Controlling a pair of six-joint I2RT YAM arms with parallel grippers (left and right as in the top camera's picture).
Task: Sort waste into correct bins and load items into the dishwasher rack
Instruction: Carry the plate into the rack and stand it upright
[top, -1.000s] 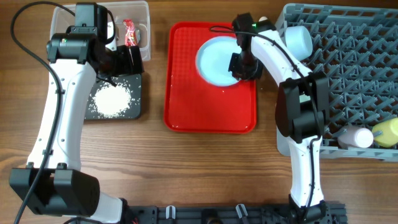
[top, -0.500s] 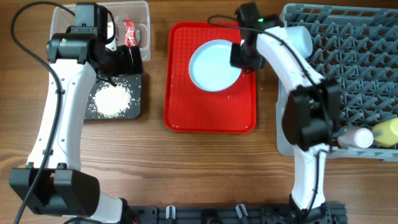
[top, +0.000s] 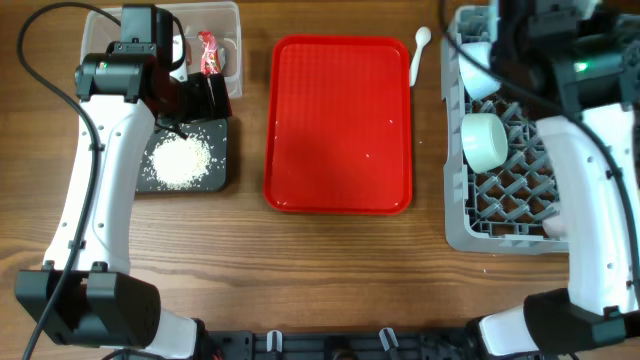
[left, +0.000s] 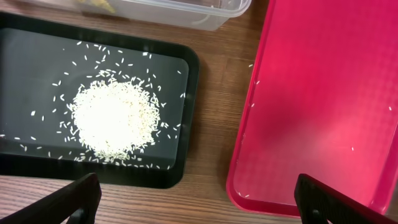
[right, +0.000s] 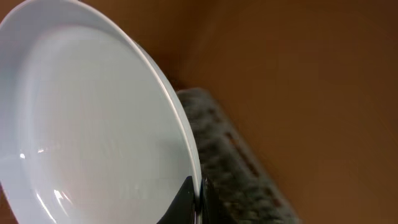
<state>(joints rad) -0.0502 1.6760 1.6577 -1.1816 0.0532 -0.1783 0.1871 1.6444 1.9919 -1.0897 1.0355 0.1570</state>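
Observation:
My right gripper (right: 198, 199) is shut on the rim of the pale blue plate (right: 93, 124) and holds it tilted on edge. In the overhead view the right arm (top: 560, 60) is over the grey dishwasher rack (top: 490, 215), and the plate is hidden there. A pale bowl (top: 485, 140) lies on its side in the rack. The white spoon (top: 420, 45) lies beside the rack. My left gripper (left: 199, 205) is open and empty above the wood beside the black tray (left: 37, 56), which holds the rice (left: 112, 118). A red wrapper (top: 208, 55) is in the clear tub (top: 228, 20).
The red serving tray (top: 340, 125) sits mid-table with a few stray grains (left: 254, 104) on it. A white cup (top: 478, 58) is at the rack's far left corner. The left arm (top: 110, 180) reaches over the table's left side.
My right gripper has lifted the plate off the red tray and carried it right, over the rack. The red tray now holds no plate. The left arm has not moved.

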